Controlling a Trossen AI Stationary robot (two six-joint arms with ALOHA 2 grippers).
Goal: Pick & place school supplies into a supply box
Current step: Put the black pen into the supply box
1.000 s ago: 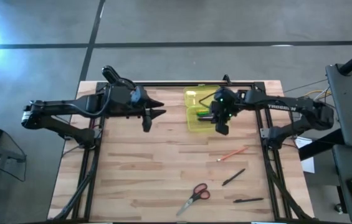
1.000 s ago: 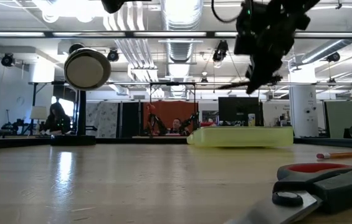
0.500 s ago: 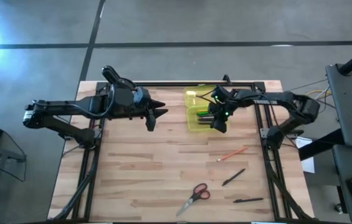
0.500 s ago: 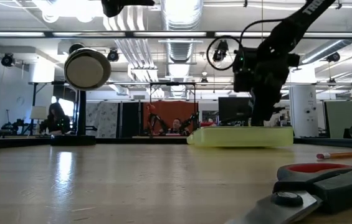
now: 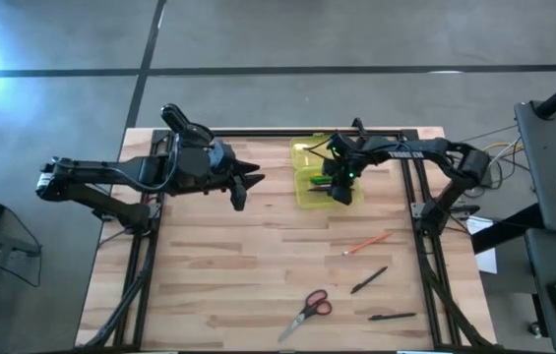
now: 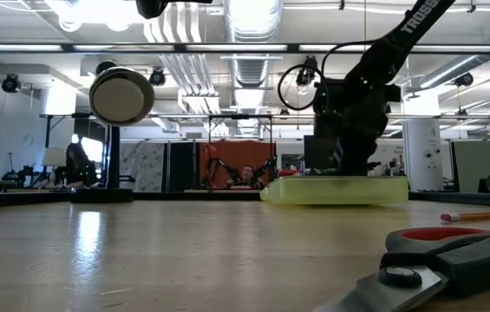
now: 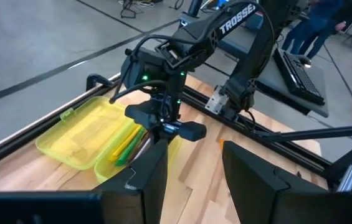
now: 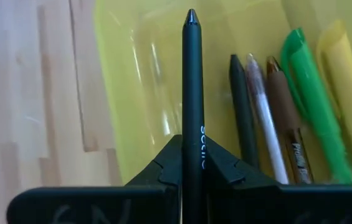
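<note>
Since 1 second ago the right gripper (image 5: 338, 187) has dropped from above the small translucent yellow-green plastic supply box (image 5: 309, 184) down into it, and its arm has folded in toward the table's far edge. Its jaws pinch a thin black pen (image 8: 192, 93), which points over the box's bare floor. Beside it in the box lie a dark pencil (image 8: 243, 112), a white pen (image 8: 263, 118), a brown pen (image 8: 286, 124), a green marker (image 8: 313, 99) and a yellow marker (image 8: 344, 74). The box's hinged lid (image 7: 79, 130) lies open flat. On the wooden table (image 5: 218, 265) an orange pencil (image 5: 366, 242), 2 black pens (image 5: 368, 280) and red-handled scissors (image 5: 306, 312) lie well apart from the box. The left gripper (image 5: 245, 184) hovers near the box, fingers spread.
</note>
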